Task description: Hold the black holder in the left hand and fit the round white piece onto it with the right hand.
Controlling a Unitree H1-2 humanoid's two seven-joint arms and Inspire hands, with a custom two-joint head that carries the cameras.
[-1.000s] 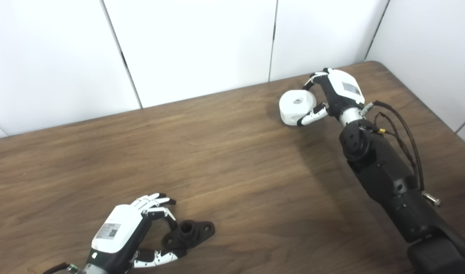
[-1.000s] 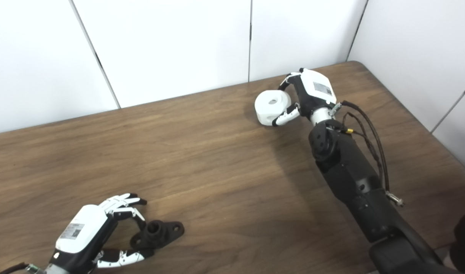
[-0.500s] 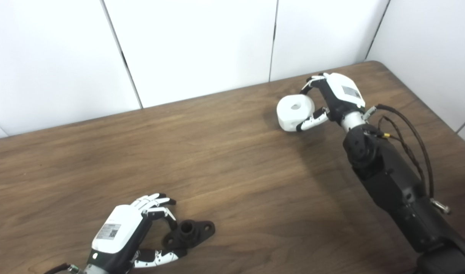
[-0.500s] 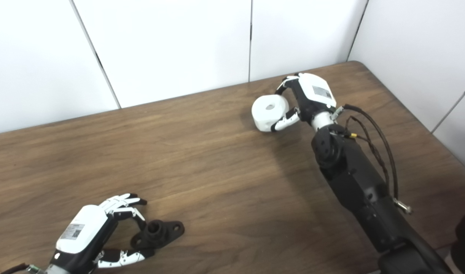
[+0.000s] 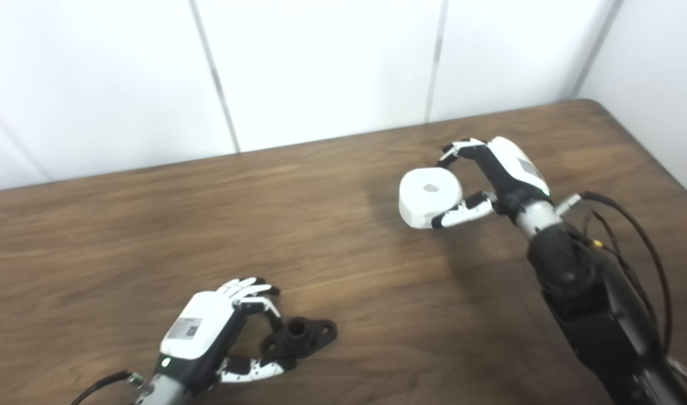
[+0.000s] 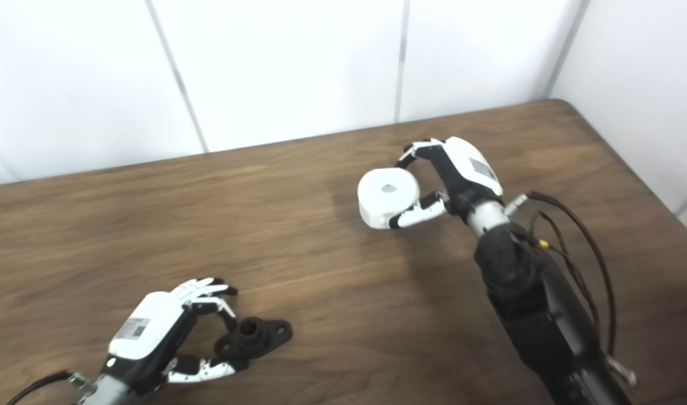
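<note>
While the left hand cups the holder low on the bench, fingers around it, the right hand grips the white piece, well apart. Both seem grasped; bringing together and fitting remain.

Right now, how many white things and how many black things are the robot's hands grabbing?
White: 1, the round white piece in the right hand.
Black: 1, the black holder on the table, with the left hand closed on it.
Total: 2.
</note>
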